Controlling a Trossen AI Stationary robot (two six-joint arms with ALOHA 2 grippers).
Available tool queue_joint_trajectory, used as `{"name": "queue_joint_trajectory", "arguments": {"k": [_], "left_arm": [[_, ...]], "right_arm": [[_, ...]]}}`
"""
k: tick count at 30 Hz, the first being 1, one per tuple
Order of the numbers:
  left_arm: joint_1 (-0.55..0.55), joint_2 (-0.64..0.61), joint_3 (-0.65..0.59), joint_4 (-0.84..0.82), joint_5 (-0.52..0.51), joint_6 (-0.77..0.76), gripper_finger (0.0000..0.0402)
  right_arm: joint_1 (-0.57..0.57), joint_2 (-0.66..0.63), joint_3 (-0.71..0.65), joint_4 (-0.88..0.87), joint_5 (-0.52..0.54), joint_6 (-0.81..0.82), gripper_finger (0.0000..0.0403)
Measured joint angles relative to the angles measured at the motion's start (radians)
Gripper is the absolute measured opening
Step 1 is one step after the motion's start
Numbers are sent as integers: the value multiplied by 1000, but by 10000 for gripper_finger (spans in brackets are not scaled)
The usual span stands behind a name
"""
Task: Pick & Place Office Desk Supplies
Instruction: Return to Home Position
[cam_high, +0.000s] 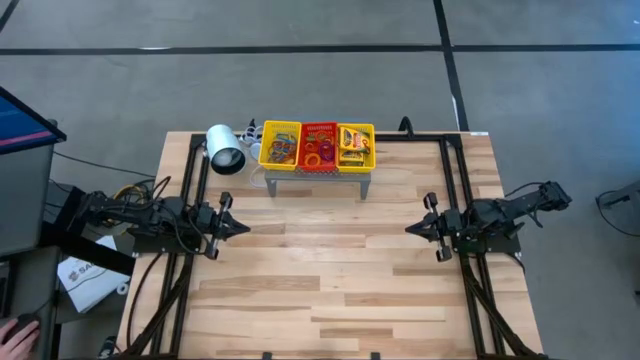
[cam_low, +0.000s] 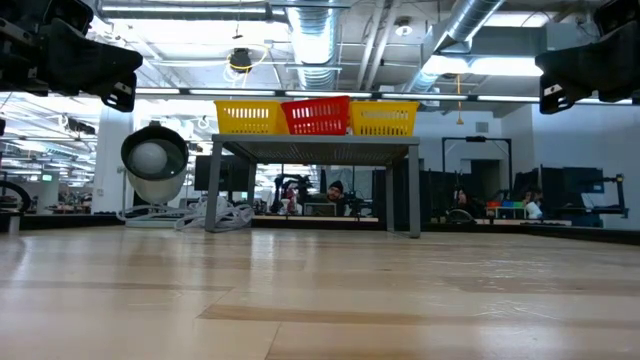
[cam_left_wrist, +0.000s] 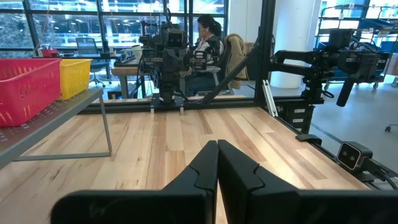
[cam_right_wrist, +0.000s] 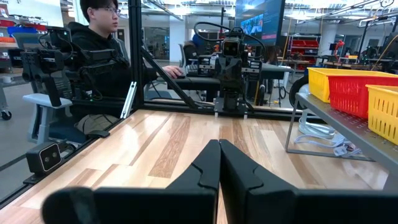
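Left gripper (cam_high: 236, 227) hangs high at its own side of the table (cam_high: 330, 290), fingers pinched together on nothing. The right gripper (cam_high: 416, 229) mirrors it opposite, tips facing each other with open boards between them. From above, the office supplies are all up on the small shelf (cam_high: 318, 176) at the far edge. Tangled rubber-band loops (cam_high: 281, 150) fill the left yellow bin (cam_high: 281, 124), coloured rings (cam_high: 319, 152) the red bin (cam_high: 320, 124), and card packets (cam_high: 353, 145) the right yellow bin (cam_high: 357, 125). Three bins side by side, touching, sorted by kind: that reads as the tidy end state, so the job looks as good as finished. A white lamp (cam_high: 225, 150) lies just beside the shelf.

Down at table level, the three bins line the shelf top, well clear of the boards. Both arms hang high at the picture's outer corners, nothing dangling from either.

Over to the left wrist view: its two dark fingers meet flush, no gap, nothing clamped, aimed level across the table at the right arm opposite. Red and yellow bins show off to one side on the shelf.

Right wrist view, same story: fingers closed tip to tip, empty, pointing level across the boards, with a seated person (cam_right_wrist: 93, 50) beyond the frame. Judging by these raised, symmetrical poses, both arms are parked at rest.
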Motion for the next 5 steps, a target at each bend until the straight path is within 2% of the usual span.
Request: {"name": "queue_joint_trajectory", "arguments": {"k": [5], "left_arm": [[0, 0, 0, 0, 0, 0, 2]], "right_arm": [[0, 0, 0, 0, 0, 0, 0]]}}
